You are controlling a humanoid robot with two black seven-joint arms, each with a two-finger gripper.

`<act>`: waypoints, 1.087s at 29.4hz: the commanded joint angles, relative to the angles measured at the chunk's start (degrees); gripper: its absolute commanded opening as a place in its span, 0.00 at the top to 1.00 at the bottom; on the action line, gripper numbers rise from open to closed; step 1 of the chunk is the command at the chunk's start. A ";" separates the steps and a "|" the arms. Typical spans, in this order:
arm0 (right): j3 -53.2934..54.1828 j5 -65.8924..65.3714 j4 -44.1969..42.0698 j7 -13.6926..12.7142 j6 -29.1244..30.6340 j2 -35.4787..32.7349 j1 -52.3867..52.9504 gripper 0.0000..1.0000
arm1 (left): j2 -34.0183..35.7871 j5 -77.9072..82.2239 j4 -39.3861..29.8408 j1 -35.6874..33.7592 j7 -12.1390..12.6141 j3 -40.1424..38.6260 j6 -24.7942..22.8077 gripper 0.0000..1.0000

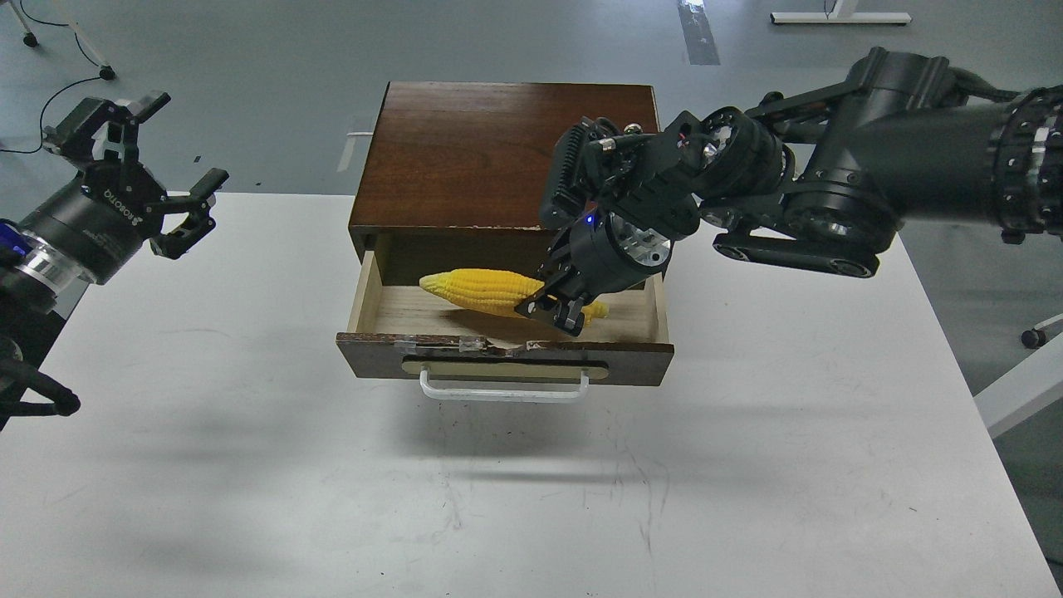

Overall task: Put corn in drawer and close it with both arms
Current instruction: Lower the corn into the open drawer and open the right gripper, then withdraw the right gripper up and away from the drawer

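Right now my right hand (555, 309) is reaching down into the open drawer (505, 353), its fingers clamped around the thick end of the corn (486, 291). Inside, the cob is held just above the drawer's pale floor, long axis running side to side, tapered tip pointing left and away from that hand. My left hand (158, 170) hangs spread open and holding nothing, well off to the left above the white bench (208, 465).
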 commanded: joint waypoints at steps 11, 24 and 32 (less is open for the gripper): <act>3.17 7.49 4.55 0.00 -0.08 -5.08 7.09 0.06 | 0.27 0.00 -0.26 0.01 0.00 0.00 0.00 0.00; 12.40 38.58 7.81 0.00 -0.16 -31.43 3.19 0.04 | 0.71 0.00 -0.35 0.01 0.00 -0.09 0.00 0.00; 35.47 54.33 6.49 0.00 -0.43 -44.29 -30.44 0.04 | 0.45 0.78 -0.70 -1.04 0.00 -0.17 0.00 0.00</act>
